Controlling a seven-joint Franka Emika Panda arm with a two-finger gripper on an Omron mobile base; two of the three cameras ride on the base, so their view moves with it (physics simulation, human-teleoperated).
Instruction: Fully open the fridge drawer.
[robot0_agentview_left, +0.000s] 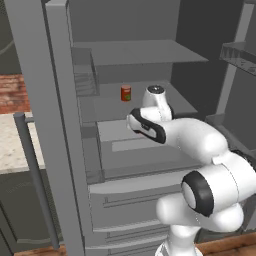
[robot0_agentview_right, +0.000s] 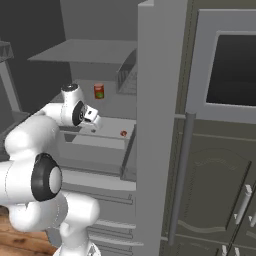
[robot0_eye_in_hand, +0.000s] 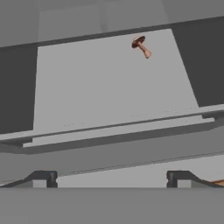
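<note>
In the hand view the fridge drawer (robot0_eye_in_hand: 109, 87) takes up the middle of the frame, its pale floor running from a dark back edge near the top down to the flat front lip strip that crosses the frame just below centre. The gripper (robot0_eye_in_hand: 111, 179) sits at the bottom centre, its two dark fingertips (robot0_eye_in_hand: 43, 178) set far apart at lower left and lower right, so the jaws are spread wide with nothing between them. The lip lies just above the tips; contact cannot be told. A small brown mushroom (robot0_eye_in_hand: 141, 46) lies on the drawer floor in the upper right of that frame. In the left base view the drawer (robot0_agentview_left: 120, 145) is at centre frame inside the open fridge (robot0_agentview_left: 60, 125), partly covered by the white arm, with grooved drawer fronts (robot0_agentview_left: 130, 210) below it. A red can (robot0_agentview_left: 126, 93) stands on the shelf above, upper centre. In the right base view the drawer (robot0_agentview_right: 107, 135) lies left of centre, just right of the hand, the can (robot0_agentview_right: 99, 91) above it.
</note>
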